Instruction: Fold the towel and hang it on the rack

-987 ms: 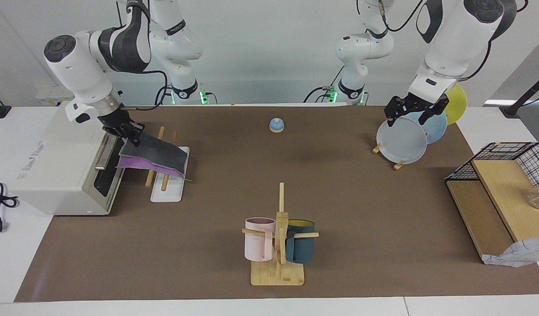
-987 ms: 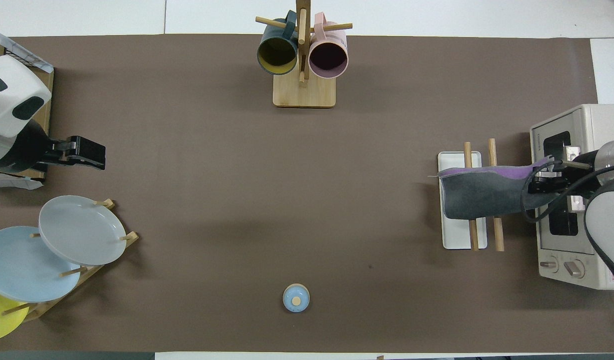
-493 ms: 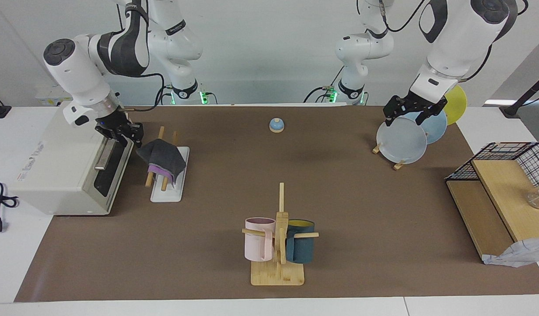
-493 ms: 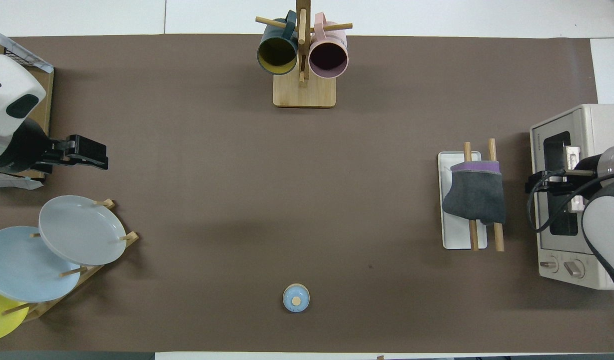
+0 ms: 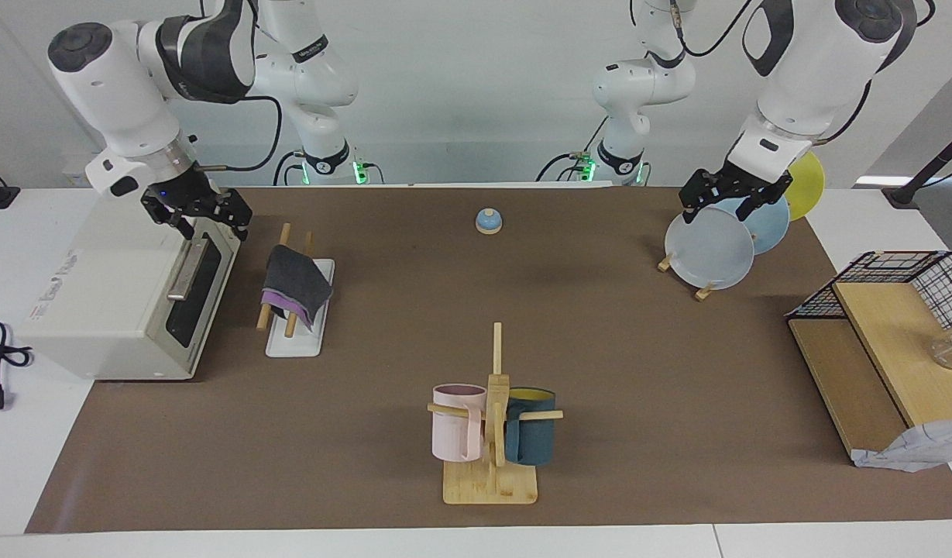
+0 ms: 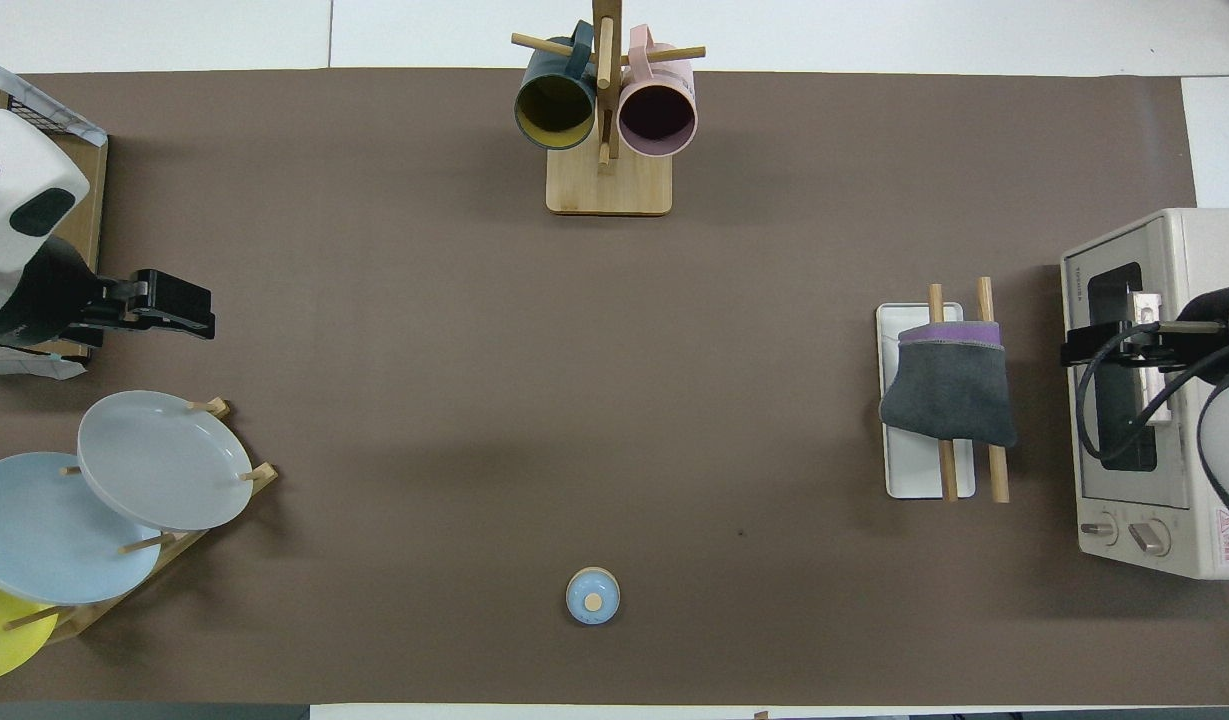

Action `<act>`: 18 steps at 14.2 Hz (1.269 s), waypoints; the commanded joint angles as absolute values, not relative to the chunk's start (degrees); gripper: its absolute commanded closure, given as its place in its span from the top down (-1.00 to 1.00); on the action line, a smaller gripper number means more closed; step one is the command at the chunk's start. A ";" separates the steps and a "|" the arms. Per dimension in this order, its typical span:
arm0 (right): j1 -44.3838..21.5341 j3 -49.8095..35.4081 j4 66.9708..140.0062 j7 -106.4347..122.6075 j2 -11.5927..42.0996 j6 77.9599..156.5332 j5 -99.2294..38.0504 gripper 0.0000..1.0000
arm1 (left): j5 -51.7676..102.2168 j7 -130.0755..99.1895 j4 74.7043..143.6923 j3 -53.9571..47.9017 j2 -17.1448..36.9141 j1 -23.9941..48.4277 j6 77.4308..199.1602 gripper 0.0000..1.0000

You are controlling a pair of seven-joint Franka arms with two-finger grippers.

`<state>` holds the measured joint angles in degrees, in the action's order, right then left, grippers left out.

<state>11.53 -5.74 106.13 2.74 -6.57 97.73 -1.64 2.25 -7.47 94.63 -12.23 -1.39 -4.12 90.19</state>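
Facing view: right gripper (image 5: pixel 199 211) up over the toaster (image 5: pixel 115 291), fingers spread, nothing held. Left gripper (image 5: pixel 733 198) over the plates (image 5: pixel 712 248), waiting, fingers parted and empty. Towel (image 5: pixel 295 284) draped across both rods of the rack (image 5: pixel 297 298), beside the toaster on its door side, grey face up, a purple strip showing at the lower hem.

Overhead view: right gripper (image 6: pixel 1102 343) over the toaster's (image 6: pixel 1144 400) door, clear of the cloth. Towel (image 6: pixel 952 388) folded double, purple edge at the end farther from the robots, a slanted hem at the nearer end. Rods' long axis away from the robots; towel laid crosswise over them, hanging off both sides of the rack (image 6: pixel 914 470).

Likely the last step: hang done, arm pulling clear. Next, probably only a retreat, or a tug to square the skewed hem.
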 commanded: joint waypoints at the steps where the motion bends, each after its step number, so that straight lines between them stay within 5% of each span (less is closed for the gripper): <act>1: 10.29 -6.06 97.23 3.78 -4.57 89.68 -0.62 1.00 | 2.99 -7.03 95.98 -11.78 -2.81 -4.39 89.74 1.00; 5: 8.80 -5.89 92.64 3.87 -2.20 86.84 2.28 1.00 | 2.99 -7.03 95.98 -11.69 -2.81 -4.39 89.74 1.00; 9: 0.36 0.95 92.20 3.87 -1.93 85.96 2.99 1.00 | 2.99 -7.03 95.98 -11.78 -2.81 -4.39 89.82 1.00; 18: -0.88 2.99 91.05 3.78 -0.09 84.72 3.43 1.00 | 2.99 -7.03 95.98 -11.69 -2.81 -4.39 89.74 1.00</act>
